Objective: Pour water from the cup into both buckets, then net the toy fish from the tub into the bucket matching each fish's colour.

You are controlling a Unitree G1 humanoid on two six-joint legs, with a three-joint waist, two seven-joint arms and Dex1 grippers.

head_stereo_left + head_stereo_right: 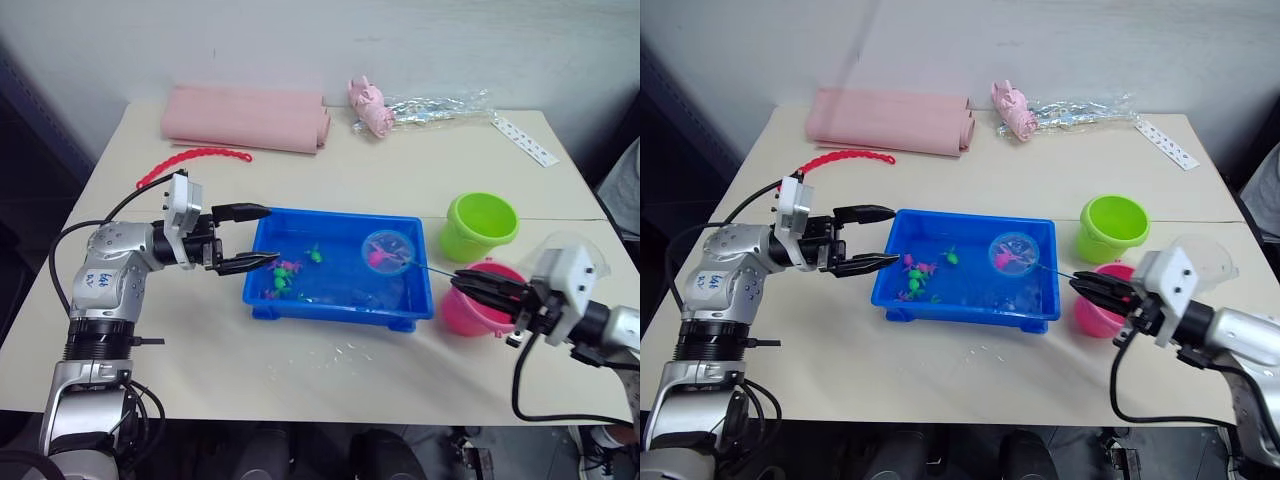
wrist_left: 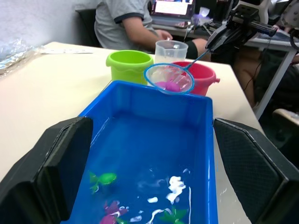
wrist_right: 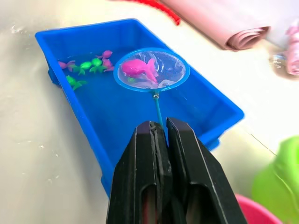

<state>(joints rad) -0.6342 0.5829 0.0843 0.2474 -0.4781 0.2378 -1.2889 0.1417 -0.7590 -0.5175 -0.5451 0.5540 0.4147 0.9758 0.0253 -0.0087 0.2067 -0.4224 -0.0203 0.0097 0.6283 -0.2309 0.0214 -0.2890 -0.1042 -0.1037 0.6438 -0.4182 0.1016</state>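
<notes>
The pale surface (image 1: 330,190) carries everything, and the widest task item on it is the blue tub (image 1: 262,302), holding shallow water. Just beyond its right end stand the lime green bucket (image 1: 480,225) and, nearer the robot, the hot pink bucket (image 1: 462,312); the clear cup (image 2: 171,50) sits behind them in the left wrist view.

The left hand (image 1: 246,238) hangs at the tub's left end with its fingers spread and nothing between them, apparently steadying or just waiting. The right hand (image 1: 470,284) is over the pink bucket, fingers pressed together on the thin handle of the net (image 3: 152,70), whose hoop is raised above the tub's right half.

In the mesh lies a pink fish (image 3: 140,68); there may be a speck of green under it, though that is hard to tell. The remaining fish (image 3: 88,66), green and pink, cluster at the tub's left end.

The netting step is in hand. Next the hoop must travel right, level, to the pink bucket and tip over its mouth.
</notes>
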